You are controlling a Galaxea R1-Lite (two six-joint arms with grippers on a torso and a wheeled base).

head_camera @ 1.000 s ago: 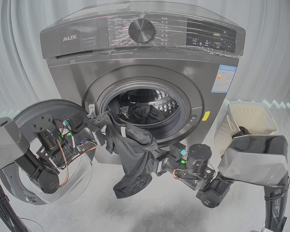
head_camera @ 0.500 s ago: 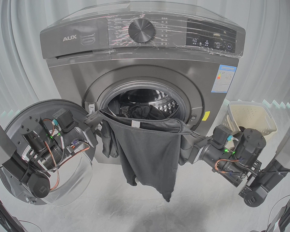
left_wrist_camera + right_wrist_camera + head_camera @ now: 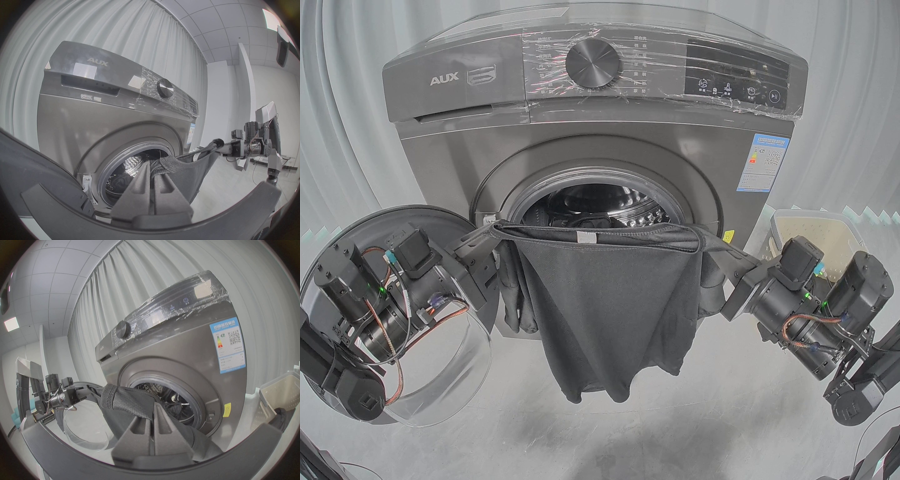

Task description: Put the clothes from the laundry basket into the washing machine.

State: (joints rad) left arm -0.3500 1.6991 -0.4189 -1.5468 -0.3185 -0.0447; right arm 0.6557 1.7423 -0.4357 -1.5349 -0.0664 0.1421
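A dark grey garment (image 3: 606, 300) hangs stretched flat in front of the washing machine (image 3: 594, 137) opening. My left gripper (image 3: 487, 234) is shut on its left top corner and my right gripper (image 3: 720, 245) is shut on its right top corner. The top hem runs level across the lower half of the drum mouth (image 3: 600, 209). More dark clothes lie inside the drum. In the left wrist view the fingers (image 3: 137, 187) pinch the hem (image 3: 168, 162); in the right wrist view the fingers (image 3: 165, 430) pinch the cloth (image 3: 125, 399). The beige laundry basket (image 3: 831, 231) stands right of the machine with dark cloth (image 3: 279, 418) in it.
The round glass door (image 3: 412, 312) hangs open to the left, just behind my left arm. Bare grey floor (image 3: 612, 437) lies below the hanging garment. White curtains (image 3: 337, 125) close off the space behind the machine.
My right gripper has swung from low centre up and to the right, and the left has drawn left. The bunched garment has been pulled out into a flat sheet across the opening.
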